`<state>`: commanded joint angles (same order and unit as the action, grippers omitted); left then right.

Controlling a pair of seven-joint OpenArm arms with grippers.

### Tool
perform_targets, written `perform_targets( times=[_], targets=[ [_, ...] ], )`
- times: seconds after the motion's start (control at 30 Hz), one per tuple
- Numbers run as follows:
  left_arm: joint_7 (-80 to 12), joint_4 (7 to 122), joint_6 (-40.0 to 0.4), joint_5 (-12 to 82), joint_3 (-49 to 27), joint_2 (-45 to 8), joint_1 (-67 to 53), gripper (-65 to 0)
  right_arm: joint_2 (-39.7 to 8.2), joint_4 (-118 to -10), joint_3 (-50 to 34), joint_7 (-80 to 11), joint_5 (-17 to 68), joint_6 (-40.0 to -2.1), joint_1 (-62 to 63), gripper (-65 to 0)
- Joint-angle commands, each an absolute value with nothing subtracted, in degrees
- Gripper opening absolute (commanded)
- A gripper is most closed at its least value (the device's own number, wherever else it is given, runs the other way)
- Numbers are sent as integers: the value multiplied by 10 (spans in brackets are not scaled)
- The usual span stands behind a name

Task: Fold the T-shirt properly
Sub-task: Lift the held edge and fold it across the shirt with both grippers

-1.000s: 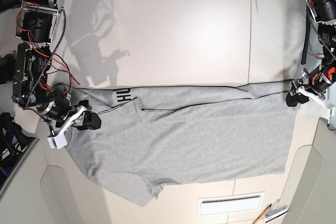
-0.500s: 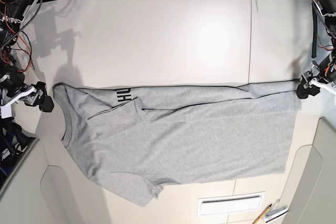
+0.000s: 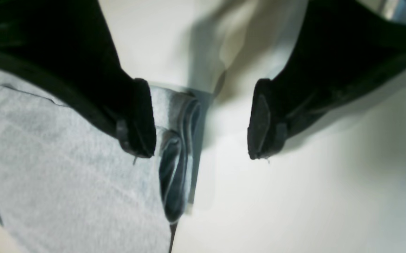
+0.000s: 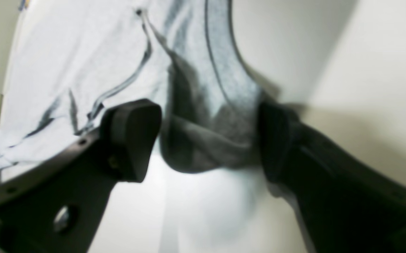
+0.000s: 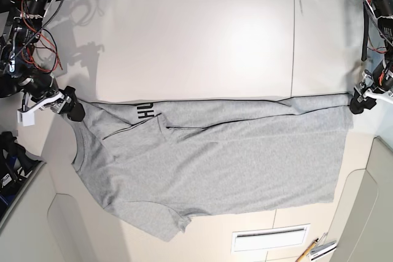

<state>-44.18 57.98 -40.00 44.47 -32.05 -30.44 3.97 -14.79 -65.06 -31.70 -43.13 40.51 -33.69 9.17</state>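
T-shirt (image 5: 233, 164) between two arms, left tool (image 3: 201, 119) and right tool (image 4: 210, 140) both wide at its corners.

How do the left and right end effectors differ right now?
The left end effector sits at the shirt's left corner, with the cloth's edge between its fingers; the right end effector has a cloth corner between its fingers. The left's fingers look about as wide apart as the right's.

Both are open at the far edge, at opposite ends.
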Motion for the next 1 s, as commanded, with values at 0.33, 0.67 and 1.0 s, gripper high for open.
perform_targets(
  times=[0.33, 0.67, 1.0],
  targets=[
    [-457, 580, -400, 449, -273, -262, 40, -199, -117, -650, -293, -426, 399, -337, 113, -199],
    [-457, 581, -400, 460, -273, -262, 40, -650, -117, -650, -293, -405, 399, -339, 112, -650],
    [-549, 694, -400, 503, -279, -278, 12, -650, -117, -708, -294, -466, 422, -347, 79, -650]
  ],
)
